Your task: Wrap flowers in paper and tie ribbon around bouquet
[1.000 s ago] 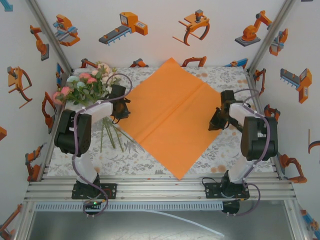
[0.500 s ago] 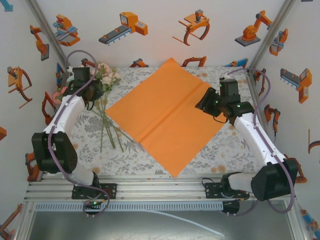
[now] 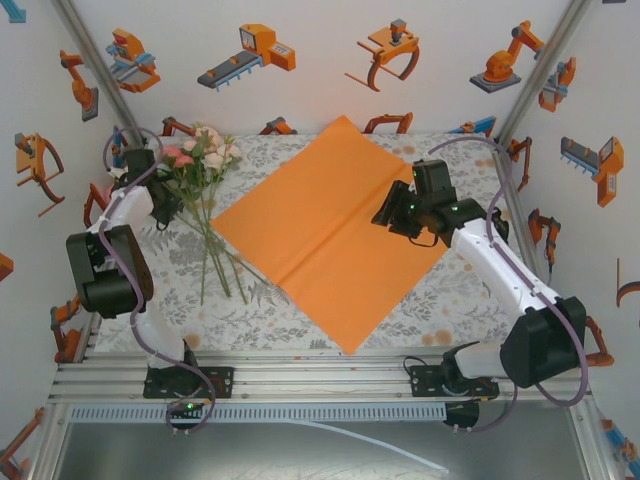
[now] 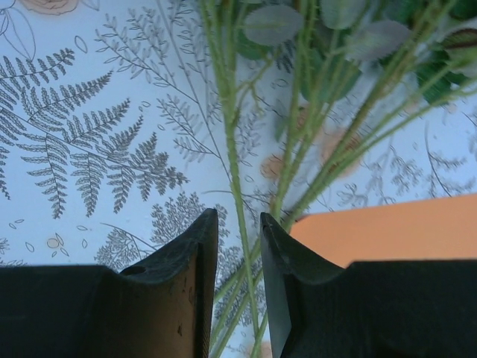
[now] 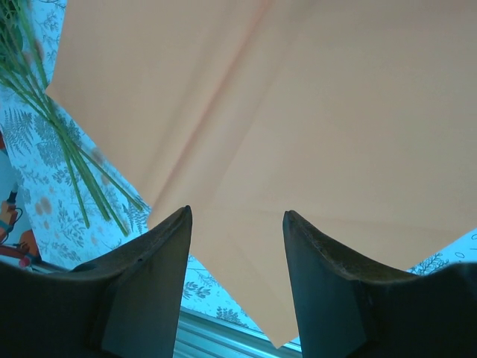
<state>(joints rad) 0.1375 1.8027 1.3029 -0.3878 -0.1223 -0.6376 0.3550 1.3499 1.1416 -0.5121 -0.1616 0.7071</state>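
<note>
The flowers (image 3: 200,160), pink and white roses on long green stems, lie loose at the far left of the table, stems (image 3: 215,265) pointing toward me. Their stems pass the left corner of the orange paper (image 3: 340,240), which lies flat as a diamond in the middle. My left gripper (image 3: 168,205) hovers at the flowers' left, jaws open a narrow gap (image 4: 238,216); the stems (image 4: 298,149) run below that gap, the paper's edge (image 4: 387,227) to their right. My right gripper (image 3: 390,215) hangs open (image 5: 237,212) over the paper (image 5: 298,112), nothing between its fingers. The ribbon is out of view.
A leaf-print tablecloth (image 3: 450,300) covers the table. White walls with robot cartoons close in the left, back and right, with slanted metal posts (image 3: 95,60) at the far corners. A metal rail (image 3: 320,375) runs along the near edge by the arm bases.
Both arms unfolded from a tucked pose. The left gripper swung to the far left beside the flowers, the right reached over the paper's right half. Both jaws went from shut to open.
</note>
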